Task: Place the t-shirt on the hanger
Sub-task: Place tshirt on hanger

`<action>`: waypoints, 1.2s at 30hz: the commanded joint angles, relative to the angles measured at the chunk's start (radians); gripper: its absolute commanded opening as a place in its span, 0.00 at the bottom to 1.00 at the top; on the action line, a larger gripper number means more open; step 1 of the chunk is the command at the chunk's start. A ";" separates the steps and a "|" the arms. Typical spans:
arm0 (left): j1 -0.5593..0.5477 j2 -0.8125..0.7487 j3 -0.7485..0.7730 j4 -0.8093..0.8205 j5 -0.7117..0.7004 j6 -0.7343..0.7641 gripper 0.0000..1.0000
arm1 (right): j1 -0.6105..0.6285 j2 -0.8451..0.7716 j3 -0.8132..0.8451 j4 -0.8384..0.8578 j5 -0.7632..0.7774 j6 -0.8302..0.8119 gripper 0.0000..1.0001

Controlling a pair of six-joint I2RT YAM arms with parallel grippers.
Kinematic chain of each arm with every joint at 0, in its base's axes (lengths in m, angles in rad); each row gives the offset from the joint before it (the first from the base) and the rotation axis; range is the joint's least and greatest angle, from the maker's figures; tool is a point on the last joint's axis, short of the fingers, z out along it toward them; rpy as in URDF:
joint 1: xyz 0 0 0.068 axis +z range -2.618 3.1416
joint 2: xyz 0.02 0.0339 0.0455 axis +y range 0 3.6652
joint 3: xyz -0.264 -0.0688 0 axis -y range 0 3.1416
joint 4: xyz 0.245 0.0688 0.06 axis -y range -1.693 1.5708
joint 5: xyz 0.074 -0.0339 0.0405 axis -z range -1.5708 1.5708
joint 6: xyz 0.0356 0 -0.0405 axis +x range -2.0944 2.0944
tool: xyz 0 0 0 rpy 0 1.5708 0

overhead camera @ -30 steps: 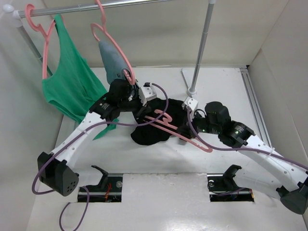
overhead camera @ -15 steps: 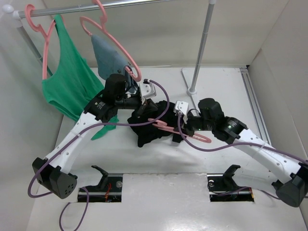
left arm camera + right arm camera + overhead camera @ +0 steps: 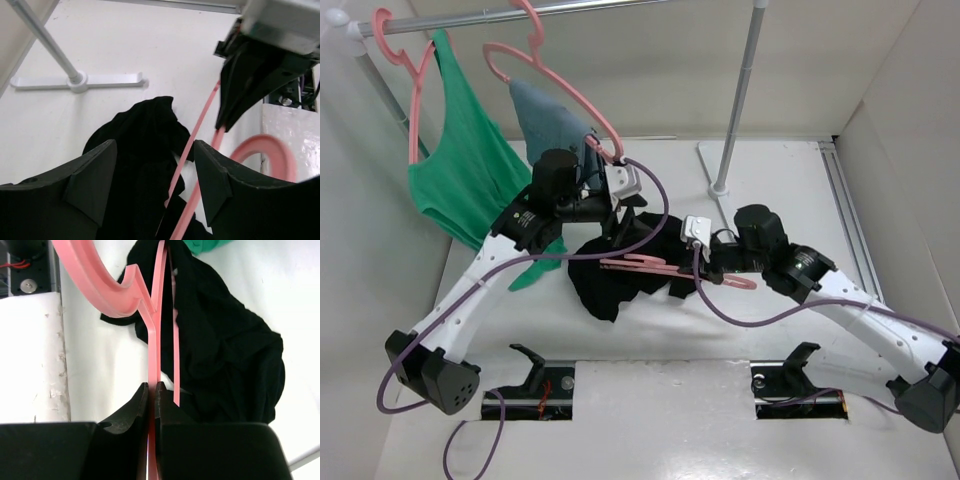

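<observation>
The black t-shirt [image 3: 610,280] hangs in a bunch from the pink hanger [image 3: 645,265] just above the table; part of the hanger is threaded into the cloth. My right gripper [image 3: 703,268] is shut on one arm of the hanger, seen close in the right wrist view [image 3: 152,390], below the hook [image 3: 95,285]. My left gripper [image 3: 620,230] hovers over the shirt's upper edge. In its own view the gripper [image 3: 155,180] is open, with the t-shirt [image 3: 135,140] and a hanger bar [image 3: 200,120] below the jaws.
A green tank top [image 3: 460,170] and a blue-grey garment [image 3: 555,125] hang on pink hangers from the rail [image 3: 570,8] at the back left. The rail's pole [image 3: 740,90] and foot [image 3: 718,185] stand behind the shirt. White walls enclose the table.
My left gripper has opened and let go of the t-shirt. The right gripper turned the hanger, and the shirt now sags lower and further left.
</observation>
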State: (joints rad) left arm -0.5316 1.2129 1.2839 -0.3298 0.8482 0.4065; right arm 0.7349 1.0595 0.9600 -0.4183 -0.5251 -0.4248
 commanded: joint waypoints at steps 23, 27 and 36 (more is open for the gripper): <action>0.105 -0.167 -0.389 -0.394 -0.342 0.517 0.83 | -0.137 0.074 -0.132 0.250 -0.219 -0.019 0.00; 0.105 -0.188 -0.452 -0.276 -0.422 0.439 0.92 | -0.137 0.074 -0.141 0.237 -0.210 -0.019 0.00; 0.055 -0.159 -0.548 -0.092 -0.491 0.313 0.47 | -0.137 0.074 -0.141 0.228 -0.200 -0.028 0.00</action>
State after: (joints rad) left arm -0.4618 1.0489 0.7559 -0.5037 0.3809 0.7715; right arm 0.6025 1.1374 0.8173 -0.2398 -0.7036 -0.4324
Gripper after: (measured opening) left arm 0.528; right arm 0.079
